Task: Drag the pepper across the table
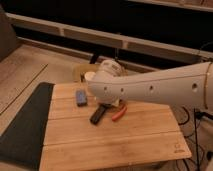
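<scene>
The pepper (119,114), a small slender orange-red piece, lies on the light wooden slatted table (115,142) just right of a black pan handle (98,114). My white arm (150,90) reaches in from the right, and its rounded end (106,80) hangs over the pan, covering most of it. The gripper is tucked under that rounded end, above the pan and up-left of the pepper, and I cannot make it out. Nothing touches the pepper that I can see.
A small blue-grey block (80,97) lies on the table left of the pan. A dark grey mat (22,127) borders the table's left side. Dark cables (197,130) hang off the right edge. A dark railing (75,37) runs behind.
</scene>
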{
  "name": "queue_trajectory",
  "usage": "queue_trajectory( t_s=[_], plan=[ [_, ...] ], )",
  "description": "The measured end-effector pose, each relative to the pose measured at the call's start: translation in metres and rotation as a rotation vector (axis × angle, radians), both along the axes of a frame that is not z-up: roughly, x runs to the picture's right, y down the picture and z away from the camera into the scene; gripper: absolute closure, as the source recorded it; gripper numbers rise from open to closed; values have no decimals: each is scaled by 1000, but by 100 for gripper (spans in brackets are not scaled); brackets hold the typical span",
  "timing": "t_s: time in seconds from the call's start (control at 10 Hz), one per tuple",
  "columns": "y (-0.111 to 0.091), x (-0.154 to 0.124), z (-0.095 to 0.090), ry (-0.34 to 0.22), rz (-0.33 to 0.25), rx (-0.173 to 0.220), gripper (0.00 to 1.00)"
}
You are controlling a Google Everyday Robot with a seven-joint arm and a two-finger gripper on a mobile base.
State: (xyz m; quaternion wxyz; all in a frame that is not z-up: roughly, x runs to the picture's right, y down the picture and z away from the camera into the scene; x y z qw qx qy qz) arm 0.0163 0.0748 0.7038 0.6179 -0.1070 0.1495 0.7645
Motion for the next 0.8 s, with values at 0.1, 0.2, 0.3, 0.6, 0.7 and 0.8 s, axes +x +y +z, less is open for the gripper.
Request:
queue_trajectory(
  t_s=[0.1,0.2,0.3,0.6,0.7,0.8],
  plan=[
    [2,0,0,3,3,-2,35],
    [2,-2,0,-1,1,-2,35],
    [2,-2,0,1,1,-3,35],
    [5,-3,5,0,5,-13,35],
    [7,1,7,10,4,-21,35],
    [6,3,7,12,9,-18,35]
  ],
)
